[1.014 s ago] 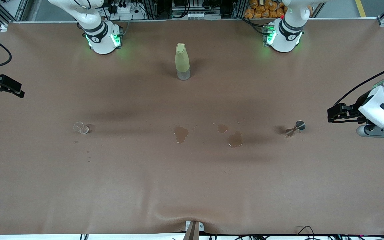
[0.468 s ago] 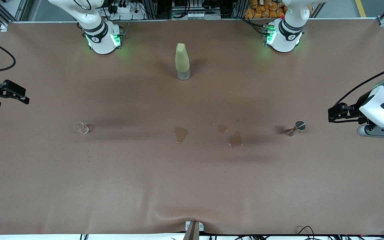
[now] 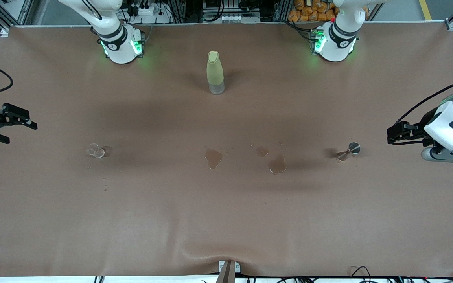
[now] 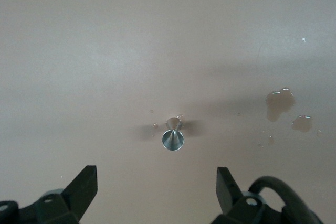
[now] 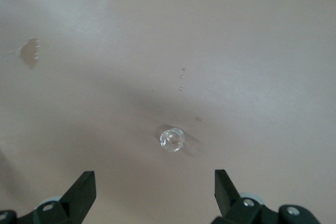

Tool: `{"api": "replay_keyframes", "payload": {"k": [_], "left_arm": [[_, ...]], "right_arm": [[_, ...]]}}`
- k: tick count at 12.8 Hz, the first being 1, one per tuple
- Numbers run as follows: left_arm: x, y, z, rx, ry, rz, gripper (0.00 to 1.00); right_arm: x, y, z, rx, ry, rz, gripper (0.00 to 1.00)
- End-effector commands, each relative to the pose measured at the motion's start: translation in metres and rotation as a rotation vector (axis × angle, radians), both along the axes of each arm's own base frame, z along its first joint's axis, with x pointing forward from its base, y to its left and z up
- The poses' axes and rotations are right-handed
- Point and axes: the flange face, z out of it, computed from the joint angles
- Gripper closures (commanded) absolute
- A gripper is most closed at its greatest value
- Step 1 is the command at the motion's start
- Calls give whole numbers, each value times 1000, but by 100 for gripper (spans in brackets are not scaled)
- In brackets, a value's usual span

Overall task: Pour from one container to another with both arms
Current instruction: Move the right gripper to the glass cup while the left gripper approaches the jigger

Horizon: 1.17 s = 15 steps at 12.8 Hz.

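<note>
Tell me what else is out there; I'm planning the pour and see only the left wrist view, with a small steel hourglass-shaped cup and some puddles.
Observer: A tall pale yellow-green bottle stands upright, farther from the front camera than your small steel hourglass-shaped cup.
Operator: Anything to pour into?
Observer: A small clear glass cup stands toward the right arm's end of the brown table.
Operator: And the other arm?
Observer: The right pincer hangs open and empty near that end's edge.

Left claw (image 3: 390, 135) and right claw (image 3: 30, 121) wide open, airborne.
</note>
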Motion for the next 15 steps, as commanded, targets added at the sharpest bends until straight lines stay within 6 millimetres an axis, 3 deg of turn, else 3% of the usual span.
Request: {"api": "replay_keyframes", "payload": {"k": [1, 3, 6, 9, 11, 15], "left_arm": [[-5, 1, 8, -13, -3, -9, 0], [-5, 3, 7, -18, 1, -69, 0], [-2, 35, 3, -132, 4, -212, 0], [2, 65, -8, -268, -12, -335, 0], [5, 82, -20, -354, -42, -497, 0], [12, 120, -59, -542, -112, -709, 0]], "right_arm": [[1, -29, -44, 142, -42, 131, 0], [6, -47, -83, 213, -60, 206, 0], [2, -77, -137, 330, -129, 331, 0], [-11, -117, -216, 498, -228, 434, 0], [-21, -128, -261, 599, -314, 508, 0], [-38, -140, -326, 711, -489, 645, 0]]}}
